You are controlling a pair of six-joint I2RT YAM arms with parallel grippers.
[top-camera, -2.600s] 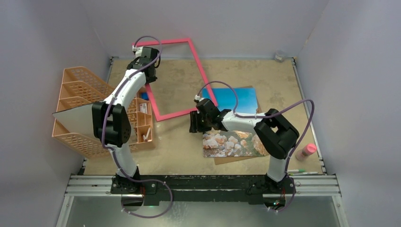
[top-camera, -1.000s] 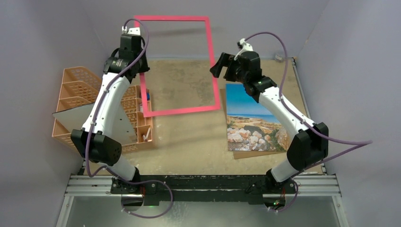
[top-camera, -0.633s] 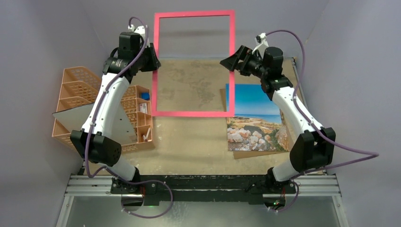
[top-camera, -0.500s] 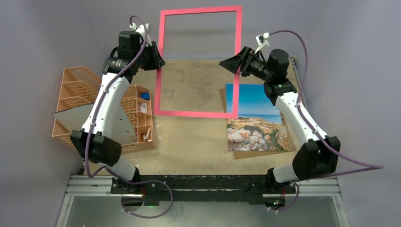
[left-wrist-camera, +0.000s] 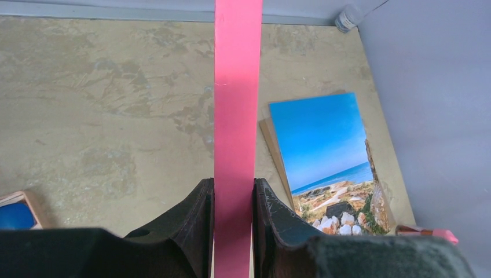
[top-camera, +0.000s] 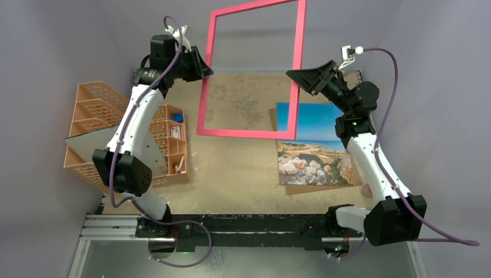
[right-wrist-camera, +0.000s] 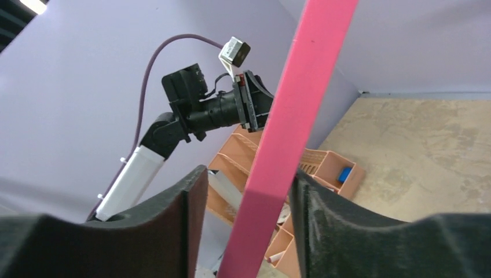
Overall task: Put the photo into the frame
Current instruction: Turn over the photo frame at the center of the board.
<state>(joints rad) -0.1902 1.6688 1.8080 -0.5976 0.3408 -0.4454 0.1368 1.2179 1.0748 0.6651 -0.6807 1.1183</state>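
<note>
The right gripper (right-wrist-camera: pixel 246 174) sets its dark fingers (right-wrist-camera: pixel 173 231) either side of the frame (right-wrist-camera: pixel 312 75). The pink bar slants up between them, close against one finger, with a clear gap at the other. Beyond the fingertips stand the left arm (right-wrist-camera: pixel 194 113) and an orange organiser (right-wrist-camera: pixel 327 165).

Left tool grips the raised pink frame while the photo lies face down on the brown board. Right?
No: the photo lies face up on the brown board, sky and coast showing, per the top external view. The left tool does grip the frame.
</note>
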